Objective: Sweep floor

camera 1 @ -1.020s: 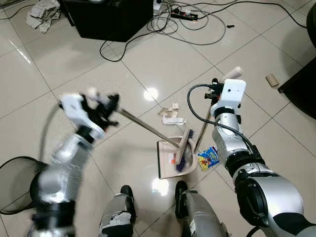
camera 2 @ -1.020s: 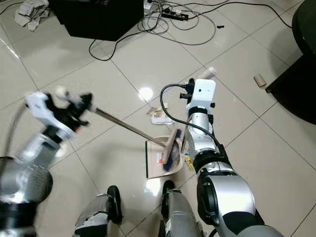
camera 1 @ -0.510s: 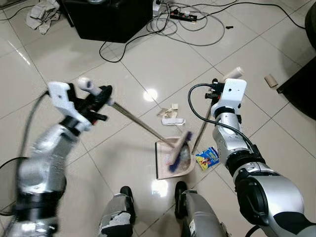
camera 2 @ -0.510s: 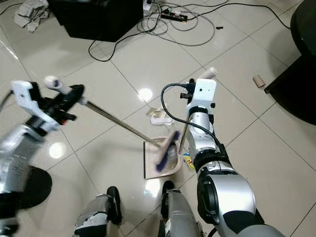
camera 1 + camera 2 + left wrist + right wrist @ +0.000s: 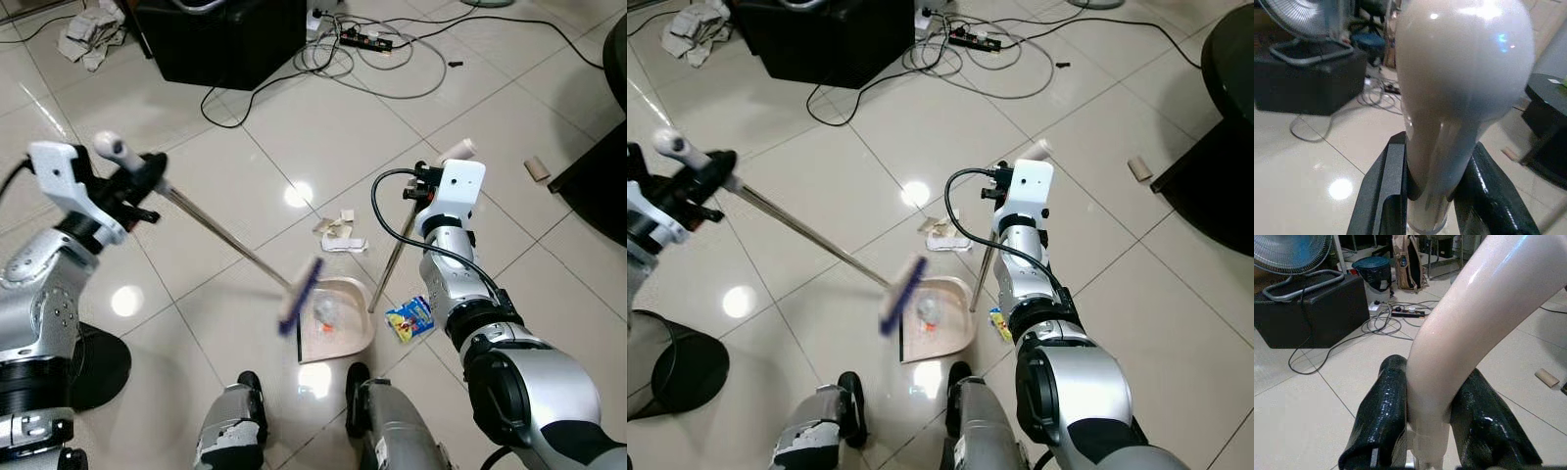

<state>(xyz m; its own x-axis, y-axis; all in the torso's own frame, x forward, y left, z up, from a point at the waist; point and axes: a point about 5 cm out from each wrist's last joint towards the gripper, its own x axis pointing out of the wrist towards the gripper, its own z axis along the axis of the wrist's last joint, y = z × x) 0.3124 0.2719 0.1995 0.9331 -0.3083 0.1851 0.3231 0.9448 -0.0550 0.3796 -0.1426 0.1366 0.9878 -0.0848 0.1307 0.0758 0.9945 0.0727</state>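
Note:
My left gripper (image 5: 137,183) is shut on the white top of the broom handle (image 5: 1449,98), out to my left. The metal shaft slants down to the blue brush head (image 5: 299,297), which is blurred and sits at the left edge of the beige dustpan (image 5: 343,333). A small heap of litter (image 5: 323,311) lies in the pan. My right gripper (image 5: 428,183) is shut on the dustpan's upright cream handle (image 5: 1459,328). Paper scraps (image 5: 338,235) lie on the tiles just beyond the pan. A colourful wrapper (image 5: 411,315) lies to its right.
A black box (image 5: 220,34) and tangled cables with a power strip (image 5: 367,39) lie ahead. A cardboard roll (image 5: 538,168) and dark furniture (image 5: 602,191) are at the right. A black round bin (image 5: 98,367) stands at my left. A rag (image 5: 93,29) lies far left.
My left arm has swung outward and raised the broom handle. The brush head has come out of the dustpan to its left edge. The right arm and dustpan handle stay put.

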